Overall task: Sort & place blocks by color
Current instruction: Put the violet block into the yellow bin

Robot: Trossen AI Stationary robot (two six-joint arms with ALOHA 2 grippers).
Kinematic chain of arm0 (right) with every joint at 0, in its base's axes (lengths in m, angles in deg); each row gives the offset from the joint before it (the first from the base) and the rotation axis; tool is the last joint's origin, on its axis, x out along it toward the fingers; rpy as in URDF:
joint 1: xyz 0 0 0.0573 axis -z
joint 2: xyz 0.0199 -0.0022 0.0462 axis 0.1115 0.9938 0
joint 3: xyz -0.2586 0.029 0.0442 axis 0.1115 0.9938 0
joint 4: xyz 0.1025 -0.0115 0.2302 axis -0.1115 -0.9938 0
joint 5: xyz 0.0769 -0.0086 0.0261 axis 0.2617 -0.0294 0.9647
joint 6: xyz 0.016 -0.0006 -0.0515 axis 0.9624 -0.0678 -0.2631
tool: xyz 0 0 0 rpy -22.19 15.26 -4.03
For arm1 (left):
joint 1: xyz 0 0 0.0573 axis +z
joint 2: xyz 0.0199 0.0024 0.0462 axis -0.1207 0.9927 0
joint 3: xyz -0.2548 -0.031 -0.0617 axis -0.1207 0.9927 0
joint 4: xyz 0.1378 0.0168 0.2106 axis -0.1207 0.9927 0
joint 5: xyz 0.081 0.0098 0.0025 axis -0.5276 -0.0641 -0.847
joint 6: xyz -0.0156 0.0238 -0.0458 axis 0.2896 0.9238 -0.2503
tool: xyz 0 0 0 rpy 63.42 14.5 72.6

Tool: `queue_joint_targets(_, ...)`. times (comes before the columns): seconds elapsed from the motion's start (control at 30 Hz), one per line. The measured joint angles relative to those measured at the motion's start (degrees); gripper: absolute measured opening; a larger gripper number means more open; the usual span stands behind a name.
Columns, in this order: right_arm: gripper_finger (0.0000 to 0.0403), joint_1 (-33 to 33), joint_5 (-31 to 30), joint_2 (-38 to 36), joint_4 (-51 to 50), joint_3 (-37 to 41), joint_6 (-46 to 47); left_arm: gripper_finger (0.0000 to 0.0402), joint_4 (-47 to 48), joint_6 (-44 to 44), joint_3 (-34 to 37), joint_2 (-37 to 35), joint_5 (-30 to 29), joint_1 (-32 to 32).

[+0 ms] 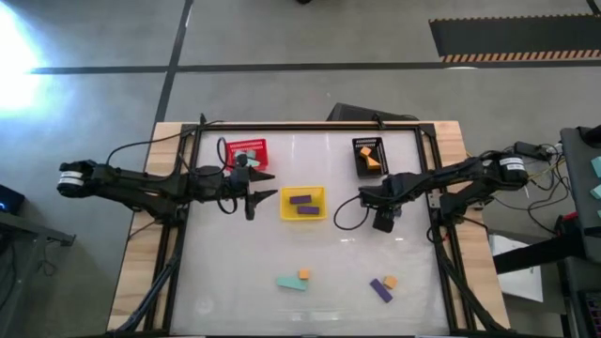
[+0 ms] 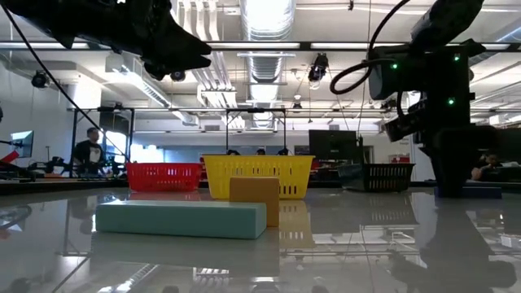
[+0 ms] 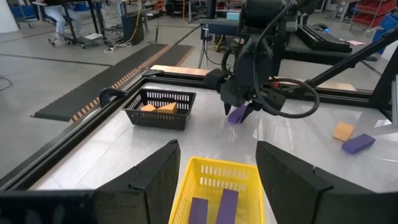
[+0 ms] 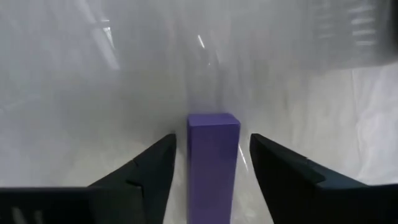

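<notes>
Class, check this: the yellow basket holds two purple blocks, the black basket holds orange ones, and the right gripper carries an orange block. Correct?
One error: the right gripper is closing around a purple block, as the right wrist view shows. The yellow basket and black basket contents are right.

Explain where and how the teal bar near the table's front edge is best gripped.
Grip the teal bar across its narrow width at mid-length, coming straight down. It lies flat, and an orange block sits against one end, so the middle of the long sides is likely easiest to reach.

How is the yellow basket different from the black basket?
The yellow basket holds two purple blocks; the black basket holds orange blocks. The yellow basket sits mid-table, between both arms; the black basket sits nearer the far edge, by the right arm. Both are mesh.
</notes>
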Motion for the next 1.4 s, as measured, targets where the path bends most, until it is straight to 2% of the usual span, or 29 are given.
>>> queue_joint_targets(0.23, 0.0085, -0.04, 0.97, 0.05, 0.45, 0.09, -0.23, 0.0196, -0.02, -0.05, 0.04, 0.02, 0.00, 0.00)
queue_joint_targets(0.5, 0.0084, 0.00, 0.38, -4.48, 0.20, -0.36, 0.45, 0.0196, -0.01, -0.37, 0.07, 0.02, 0.00, 0.00)
queue_joint_targets(0.8, 0.0084, -1.11, 0.43, -7.50, 3.45, -7.62, 1.05, 0.0196, 0.07, -0.39, 0.07, 0.02, 0.00, 0.00)
queue_joint_targets(1.07, 0.0084, -1.79, 0.51, -7.01, 22.93, -10.81, -5.54, 0.0196, 0.18, -0.46, 0.11, 0.02, 0.00, 0.00)
queue_joint_targets(1.4, 0.0084, -1.79, 0.50, -4.03, 56.94, -6.00, -12.78, 0.0196, 0.31, -0.52, 0.11, 0.02, 0.02, -0.02)
